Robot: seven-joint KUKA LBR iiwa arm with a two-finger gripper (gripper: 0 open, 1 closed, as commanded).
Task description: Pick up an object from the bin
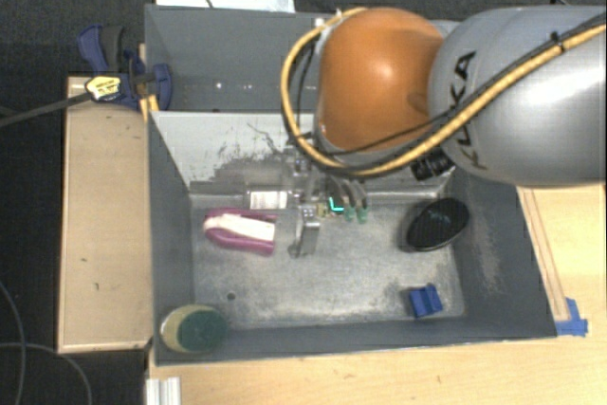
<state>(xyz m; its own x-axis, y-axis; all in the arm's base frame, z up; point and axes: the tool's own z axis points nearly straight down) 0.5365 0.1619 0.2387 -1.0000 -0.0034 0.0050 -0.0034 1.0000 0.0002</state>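
Note:
My gripper (287,221) hangs low over the middle of the bin, under the orange dome of the wrist. Its fingers stand apart, so it is open, and I see nothing held between them. One fingertip (303,240) points down at the floor; the other (266,200) reaches left. A pink and white oblong thing (237,231) lies flat just left of the gripper, its right end close to the fingers. Whether they touch it I cannot tell.
A black round disc (436,224) lies at the right of the bin. A small blue block (425,301) sits near the front right. A round yellowish roll with a dark green middle (193,329) rests in the front left corner.

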